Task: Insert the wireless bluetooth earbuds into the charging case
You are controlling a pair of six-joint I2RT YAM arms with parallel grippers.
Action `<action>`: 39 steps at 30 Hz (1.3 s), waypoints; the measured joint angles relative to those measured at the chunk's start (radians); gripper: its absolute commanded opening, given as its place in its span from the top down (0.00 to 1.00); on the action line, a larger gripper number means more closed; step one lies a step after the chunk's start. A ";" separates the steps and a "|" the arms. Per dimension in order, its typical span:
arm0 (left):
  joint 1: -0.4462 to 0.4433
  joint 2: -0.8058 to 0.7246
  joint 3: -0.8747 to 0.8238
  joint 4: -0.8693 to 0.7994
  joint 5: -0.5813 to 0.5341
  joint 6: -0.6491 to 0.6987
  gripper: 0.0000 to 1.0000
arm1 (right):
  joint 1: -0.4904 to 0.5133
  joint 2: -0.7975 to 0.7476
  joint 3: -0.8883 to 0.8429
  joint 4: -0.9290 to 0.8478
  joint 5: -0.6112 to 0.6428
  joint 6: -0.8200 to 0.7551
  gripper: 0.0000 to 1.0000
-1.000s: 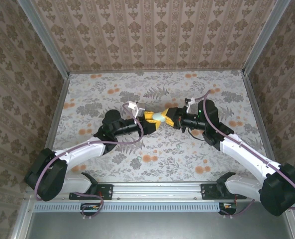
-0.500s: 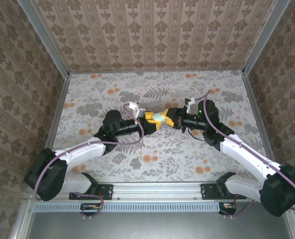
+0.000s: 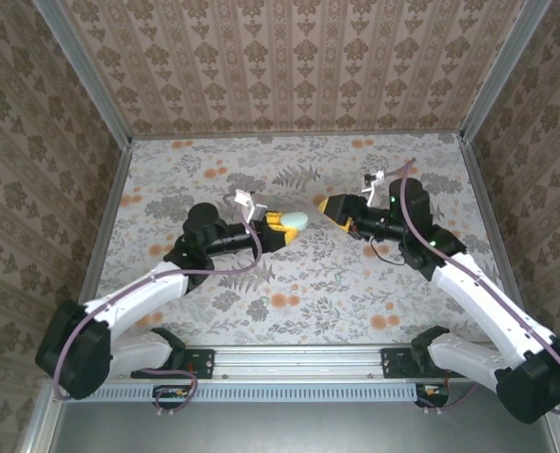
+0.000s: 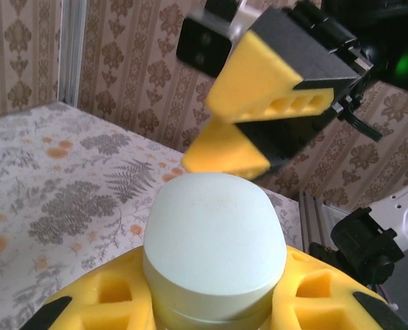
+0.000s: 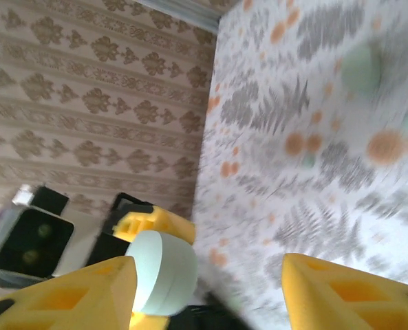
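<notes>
The pale mint-green rounded plastic charging case (image 3: 296, 220) is up off the floral-print desk (image 3: 355, 293), roughly mid-desk. It's pinched at its lower end between the yellow foam pads (image 4: 100, 302) of the left jaws, which are closed right down on it. It pokes out past those pads toward the white right arm (image 3: 449, 269), long axis more or less in line with the left forearm. The lid looks closed to me, with what seems to be a seam just above the pads, but I wouldn't swear to it.

The right jaws are spread wide with nothing in them. They sit nose to nose with the case, near but not touching. From the right wrist view the case is ahead and off toward one yellow fingertip (image 5: 73, 292), not centred in the gap. So the right arm is the free one, and I'd guess it needs to re-centre before going for the lid.

Plenty of room otherwise, since the patterned walls (image 3: 289, 66) are well apart from both arms. A pale green blob (image 5: 360, 69) on the desk might be an earbud, but it's too smeared to tell.
</notes>
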 measured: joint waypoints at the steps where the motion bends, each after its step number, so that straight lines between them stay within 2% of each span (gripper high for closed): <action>1: 0.010 -0.026 0.015 -0.043 0.017 0.019 1.00 | 0.003 -0.014 0.040 -0.040 0.013 -0.088 0.39; 5: 0.035 -0.107 0.071 -0.207 0.089 0.096 1.00 | 0.042 -0.071 0.109 -0.121 0.019 -0.402 0.35; 8: 0.047 -0.132 0.101 -0.304 0.147 0.137 1.00 | 0.096 -0.082 0.112 -0.161 -0.004 -0.582 0.31; 14: 0.051 -0.133 0.131 -0.432 0.232 0.171 1.00 | 0.156 -0.037 0.114 -0.205 -0.068 -0.778 0.27; 29: 0.050 -0.126 0.140 -0.459 0.286 0.172 1.00 | 0.213 0.071 0.139 -0.188 -0.111 -0.824 0.27; 39: 0.050 -0.122 0.146 -0.459 0.263 0.172 1.00 | 0.220 0.092 0.198 -0.247 -0.031 -0.817 0.28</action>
